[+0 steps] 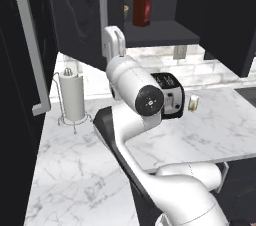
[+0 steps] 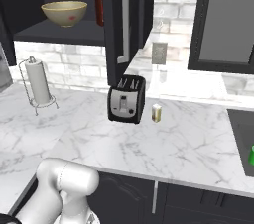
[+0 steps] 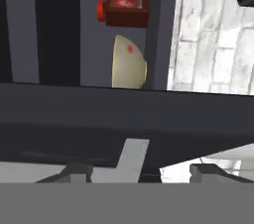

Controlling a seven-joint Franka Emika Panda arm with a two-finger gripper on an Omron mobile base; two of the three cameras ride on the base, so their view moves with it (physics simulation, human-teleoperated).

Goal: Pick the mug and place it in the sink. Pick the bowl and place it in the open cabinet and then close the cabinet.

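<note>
Marble counter below; bowl already sits on the cabinet shelf. End effector — fingers spread, empty — faces the open door's edge, its bar handle between the tips.

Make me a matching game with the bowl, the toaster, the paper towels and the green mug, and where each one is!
Things:
1. bowl
2. toaster
3. paper towel roll
4. mug

Places:
A. on the counter under the open cabinet door
B. at the sink, far right edge of the right base view
C. on the cabinet shelf beside a red bottle
D. on a wire stand near the brick wall

Right pairs: 1-C, 2-A, 3-D, 4-B
</note>
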